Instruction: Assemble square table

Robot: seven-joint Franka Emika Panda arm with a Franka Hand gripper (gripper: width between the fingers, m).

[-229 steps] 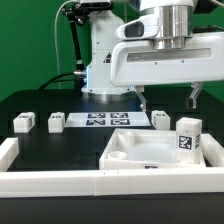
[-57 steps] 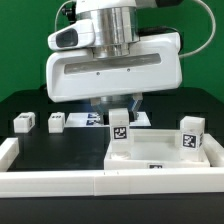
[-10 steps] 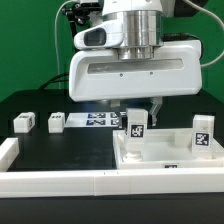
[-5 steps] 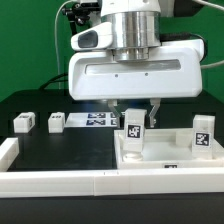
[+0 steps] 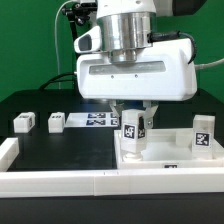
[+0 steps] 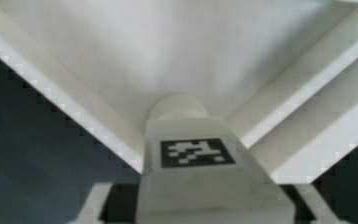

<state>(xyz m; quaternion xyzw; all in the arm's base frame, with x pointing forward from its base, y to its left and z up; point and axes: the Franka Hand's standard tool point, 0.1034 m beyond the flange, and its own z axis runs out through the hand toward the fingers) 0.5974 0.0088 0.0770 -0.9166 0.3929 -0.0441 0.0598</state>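
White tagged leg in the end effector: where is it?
In the exterior view that leg is centre-right, at the left end of the white plastic square slab.

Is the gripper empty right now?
No, the gripper is closed on a tagged white leg, holding it upright at a corner of the square tabletop.

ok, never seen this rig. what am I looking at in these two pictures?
It is one robot arm with a two-finger gripper, building a small table. The exterior view is taken from off the arm. The wrist view comes from a camera on the wrist, looking along the gripper. The gripper holds a tagged white leg, shown close up in the wrist view, at a corner of the tabletop, a white slab with a raised rim. A second leg stands toward the exterior view's right. Two loose legs and the marker board lie on the black surface, and white rails border it.
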